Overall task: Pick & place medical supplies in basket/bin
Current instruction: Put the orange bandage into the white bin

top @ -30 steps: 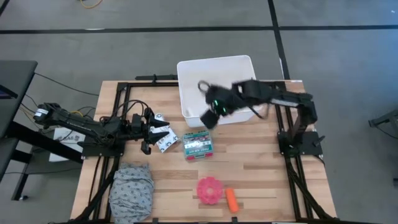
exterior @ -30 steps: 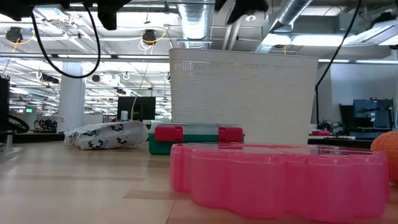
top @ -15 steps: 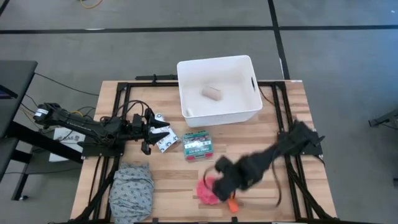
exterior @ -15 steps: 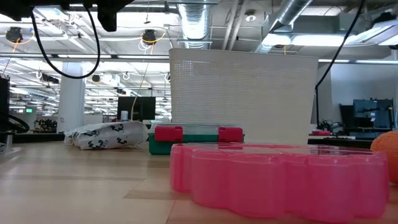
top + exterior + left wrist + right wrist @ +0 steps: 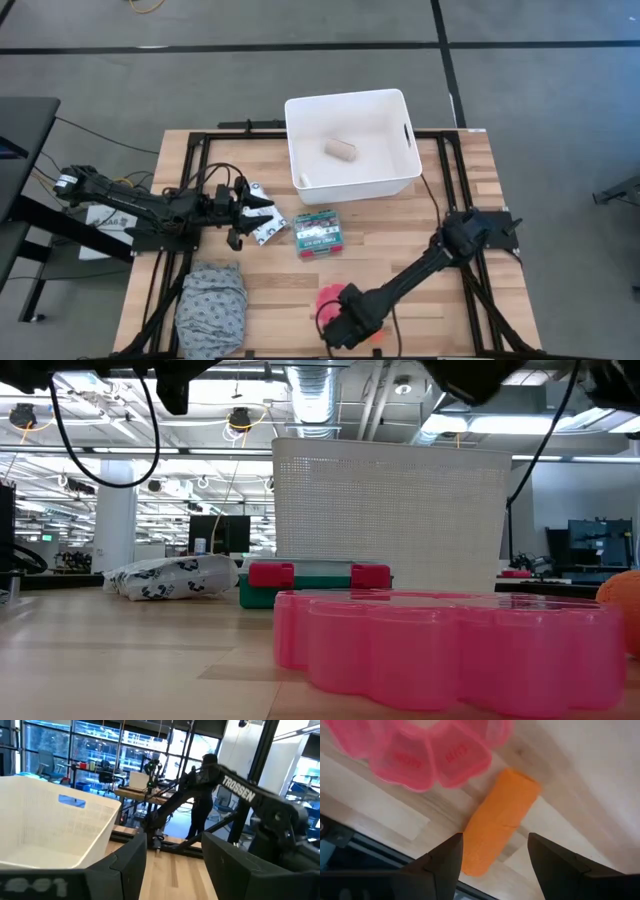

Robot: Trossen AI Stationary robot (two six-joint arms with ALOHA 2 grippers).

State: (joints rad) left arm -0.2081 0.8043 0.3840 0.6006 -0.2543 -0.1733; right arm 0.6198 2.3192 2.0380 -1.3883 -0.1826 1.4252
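Observation:
The white tub (image 5: 398, 180) stands at the table's far middle, with the beige roll (image 5: 340, 150) and a tiny white cylinder (image 5: 303, 181) on its floor. The green-and-red box (image 5: 318, 232) lies flat in front of it. The white packet with black print (image 5: 264, 223) lies just right of my open left gripper (image 5: 238, 222). My right gripper (image 5: 495, 865) hangs open over the near edge, its fingers on either side of the orange tube (image 5: 500, 822) without touching it. The pink round disc (image 5: 420, 745) lies flat beside the tube. In the high view the right gripper (image 5: 345, 322) hides the tube.
A grey patterned cloth bundle (image 5: 212, 305) lies at the near left corner. Black frame rails (image 5: 190, 190) run along both table sides. Bare wood shows between the box and the right arm's base (image 5: 480, 230). In the low view the pink disc (image 5: 450, 650) fills the foreground.
My right arm has swung fast from over the tub's near wall to the table's near edge and come down over the pink disc and the orange tube. The beige roll now shows lying in the tub.

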